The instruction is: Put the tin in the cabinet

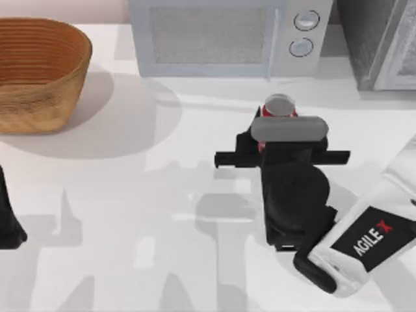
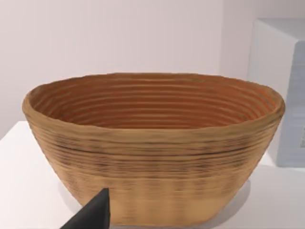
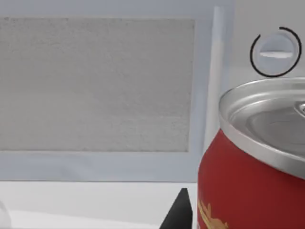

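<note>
The tin (image 1: 279, 105) is a small red can with a silver round top, standing upright on the white table just in front of the microwave. My right gripper (image 1: 281, 125) reaches over it from the near side and is shut on it, with the wrist hiding most of the can from above. In the right wrist view the tin (image 3: 252, 181) looms close, and one black fingertip (image 3: 180, 212) rests against its side. The cabinet (image 1: 380, 42), grey and speckled with a pale framed door, stands at the far right corner. My left gripper (image 1: 10, 224) is parked at the left edge.
A light grey microwave (image 1: 227, 36) with two round knobs (image 1: 305, 32) stands along the back, directly behind the tin. A woven wicker basket (image 1: 39, 71) sits at the far left, and it also faces the left wrist camera as the basket (image 2: 152, 152).
</note>
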